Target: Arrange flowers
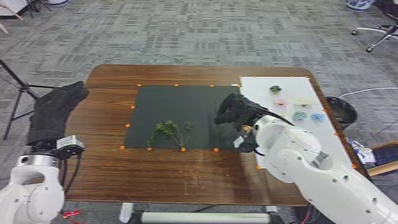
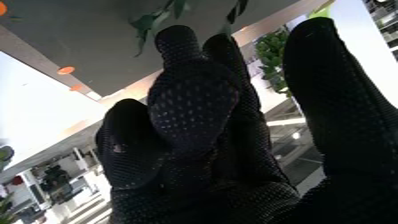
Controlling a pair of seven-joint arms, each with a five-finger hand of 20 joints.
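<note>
Lying near the brown wooden desk's (image 1: 115, 107) middle on a black mat (image 1: 178, 100): leafy green sprigs (image 1: 167, 129), presumably spread for easy picking. Right black-gloved hand (image 1: 235, 107): poised over the mat; fingers (image 2: 194, 95) together, thumb apart, nothing visibly clamped. Left hand (image 1: 58, 112): kept aside.

Even light in head view; glare in wrist view.
</note>
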